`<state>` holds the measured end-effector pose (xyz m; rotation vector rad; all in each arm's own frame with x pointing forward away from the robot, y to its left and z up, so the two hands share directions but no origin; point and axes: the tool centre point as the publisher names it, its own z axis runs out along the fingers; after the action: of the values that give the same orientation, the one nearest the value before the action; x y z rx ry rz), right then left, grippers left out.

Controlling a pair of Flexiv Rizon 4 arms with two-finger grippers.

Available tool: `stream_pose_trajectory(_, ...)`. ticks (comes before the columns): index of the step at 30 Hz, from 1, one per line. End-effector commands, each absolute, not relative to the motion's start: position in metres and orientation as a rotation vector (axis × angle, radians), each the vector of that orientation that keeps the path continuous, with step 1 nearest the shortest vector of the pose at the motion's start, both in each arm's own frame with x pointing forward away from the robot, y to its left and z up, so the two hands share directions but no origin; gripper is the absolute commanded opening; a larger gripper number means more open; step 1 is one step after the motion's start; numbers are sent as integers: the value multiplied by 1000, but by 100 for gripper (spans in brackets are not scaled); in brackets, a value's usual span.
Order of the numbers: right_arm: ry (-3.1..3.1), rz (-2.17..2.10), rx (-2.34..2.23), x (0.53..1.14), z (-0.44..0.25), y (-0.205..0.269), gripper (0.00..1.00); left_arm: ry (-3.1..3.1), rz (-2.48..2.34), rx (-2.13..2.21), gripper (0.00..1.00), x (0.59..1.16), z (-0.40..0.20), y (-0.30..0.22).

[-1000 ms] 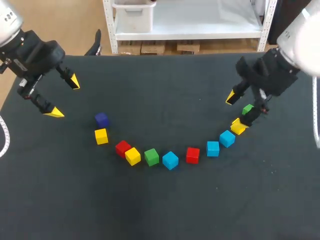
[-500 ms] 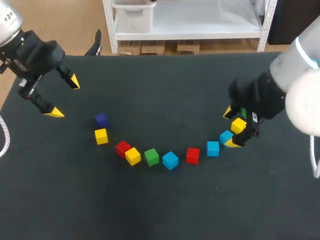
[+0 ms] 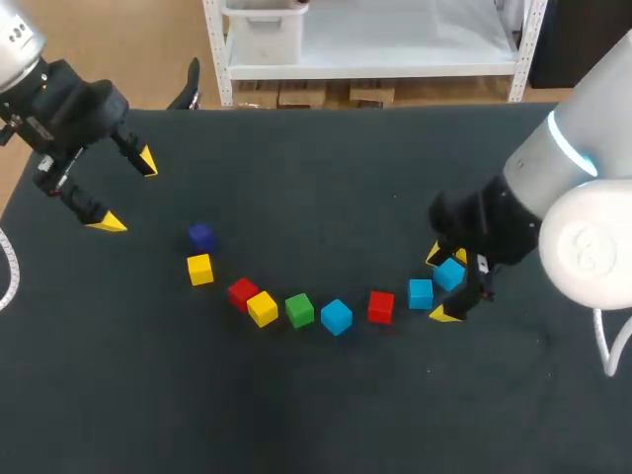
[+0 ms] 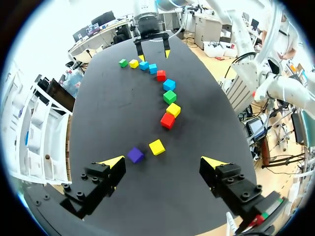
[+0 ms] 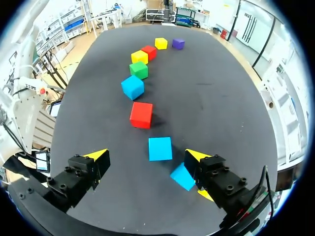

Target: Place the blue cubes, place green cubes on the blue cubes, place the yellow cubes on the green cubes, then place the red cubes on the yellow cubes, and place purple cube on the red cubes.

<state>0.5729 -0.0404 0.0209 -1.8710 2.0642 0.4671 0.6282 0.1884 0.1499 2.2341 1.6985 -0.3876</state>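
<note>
We're looking at a dark table with eleven cubes strung across it in a shallow arc, every one resting straight on the top. From the left end, there's the purple cube, with a yellow cube just beside it. Then comes a red cube, right up against the second yellow. Next we have the green cube and the blue cube close together at the arc's low point. Past a small gap sits the second red, then the second blue and the third blue. In the left wrist view we see the third yellow and the second green close off the right end.
</note>
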Motion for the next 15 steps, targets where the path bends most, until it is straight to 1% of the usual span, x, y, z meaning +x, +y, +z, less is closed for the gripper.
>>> stream_pose_trajectory(1, 2077, 472, -1879, 581, 7, -31, 100, 1699, -387, 2237, 100, 629, 150, 188)
stream_pose_trajectory(15, 2111, 464, -1865, 588, -5, -34, 100, 1699, -387, 2237, 100, 629, 150, 188)
